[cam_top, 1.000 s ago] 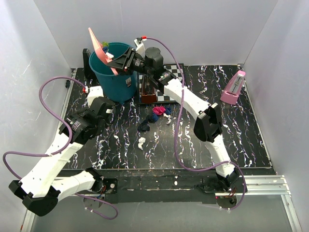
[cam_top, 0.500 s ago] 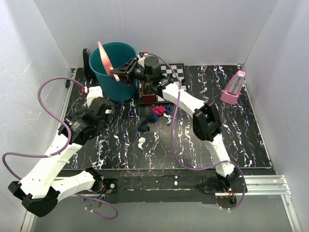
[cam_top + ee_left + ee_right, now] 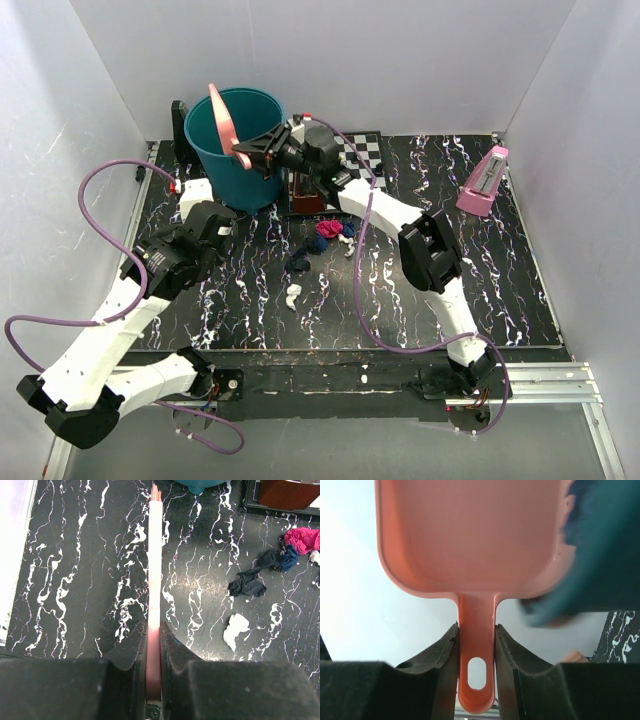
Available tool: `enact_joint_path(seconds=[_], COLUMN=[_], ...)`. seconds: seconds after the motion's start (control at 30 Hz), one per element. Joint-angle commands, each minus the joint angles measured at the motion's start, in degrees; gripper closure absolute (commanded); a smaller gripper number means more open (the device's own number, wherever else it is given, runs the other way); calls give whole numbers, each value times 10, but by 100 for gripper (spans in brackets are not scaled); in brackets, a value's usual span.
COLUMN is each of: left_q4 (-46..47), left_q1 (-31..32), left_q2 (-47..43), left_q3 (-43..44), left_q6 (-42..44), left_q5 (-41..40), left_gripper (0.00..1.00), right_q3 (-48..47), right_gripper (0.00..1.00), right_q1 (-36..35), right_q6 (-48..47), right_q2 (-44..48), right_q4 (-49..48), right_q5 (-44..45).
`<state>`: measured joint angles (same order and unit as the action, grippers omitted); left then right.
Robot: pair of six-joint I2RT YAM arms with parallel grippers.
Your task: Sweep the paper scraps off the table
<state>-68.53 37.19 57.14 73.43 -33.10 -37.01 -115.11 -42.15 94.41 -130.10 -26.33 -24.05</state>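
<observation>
Got the left gripper (image 3: pixel 152 635) pinched tight on a thin pink brush, edge-on over the table (image 3: pixel 75 580). Spotting leftover paper scraps (image 3: pixel 247 582) off to the right of that brush and a bit ahead, well apart from it. Farther out, got the right gripper (image 3: pixel 476 640) squeezing the handle of the pink dustpan (image 3: pixel 470 535), tipped up over the teal bin (image 3: pixel 235 170). Looks like the dump step: keep the pan mouth inside the rim, tilt steep, grip firm.
</observation>
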Motion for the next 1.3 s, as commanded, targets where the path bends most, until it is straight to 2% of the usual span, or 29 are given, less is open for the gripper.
enact_joint_path(seconds=[0.0, 0.07, 0.3, 0.4, 0.57, 0.73, 1.03, 1.13, 1.27], left_q4=[12, 14, 13, 16, 20, 23, 25, 25, 29], left_q1=[-3, -5, -4, -3, -4, -4, -4, -4, -3], left_q2=[-12, -10, -5, -5, -4, -4, -3, 0, -1], left_q3=[-8, -9, 0, -4, -9, -7, -6, -7, -14], left_q6=[-2, -1, 1, 2, 5, 9, 15, 15, 15], left_q5=[-7, -5, -6, -3, 2, 3, 3, 4, 4], left_gripper=[100, 100, 100, 100, 100, 100, 100, 100, 100], right_q3=[50, 32, -85, -58, 57, 46, -152, -155, -113], right_gripper=[99, 99, 99, 99, 99, 99, 99, 99, 99], right_q1=[12, 12, 14, 18, 22, 21, 26, 29, 30], right_q6=[87, 93, 32, 38, 87, 104, -31, -82, -170], right_q2=[-9, -23, -16, -7, -6, -29, -25, -2, 50], right_q4=[-119, -127, -58, -82, -150, -173, 9, 29, 50], right_q5=[0, -6, -17, -18, -4, -14, -50, -63, -78])
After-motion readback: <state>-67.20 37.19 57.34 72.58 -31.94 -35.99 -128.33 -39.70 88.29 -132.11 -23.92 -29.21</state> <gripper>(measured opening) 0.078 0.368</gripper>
